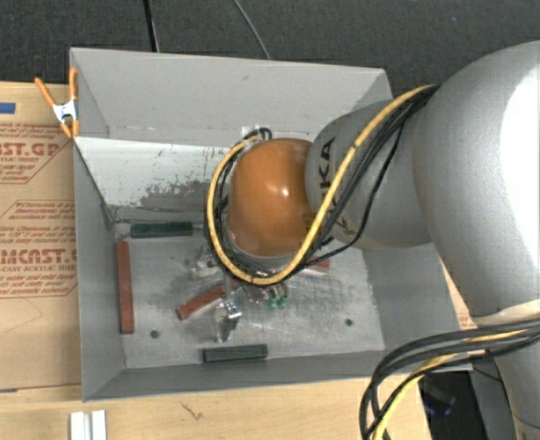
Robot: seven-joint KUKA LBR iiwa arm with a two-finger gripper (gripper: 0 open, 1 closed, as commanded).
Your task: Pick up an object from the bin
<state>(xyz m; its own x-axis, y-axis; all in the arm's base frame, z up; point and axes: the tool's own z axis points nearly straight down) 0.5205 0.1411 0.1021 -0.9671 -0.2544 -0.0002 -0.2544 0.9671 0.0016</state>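
Clear of bin walls, pincer.

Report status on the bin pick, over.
Gripper down at the middle of the bin. Short red-brown bar lies right beside it, no grasp seen. Dark bar near front wall, apart from it.

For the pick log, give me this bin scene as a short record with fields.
bin: grey metal bin, a few loose bars on its floor
arm: reaches in from the right, orange wrist cover above the bin's middle
gripper: low over the floor, front of centre
nearest thing: small reddish-brown bar, lying tilted just left of the gripper
left side: long reddish-brown bar along the wall
back left: dark green flat bar
front: dark flat bar by the front wall
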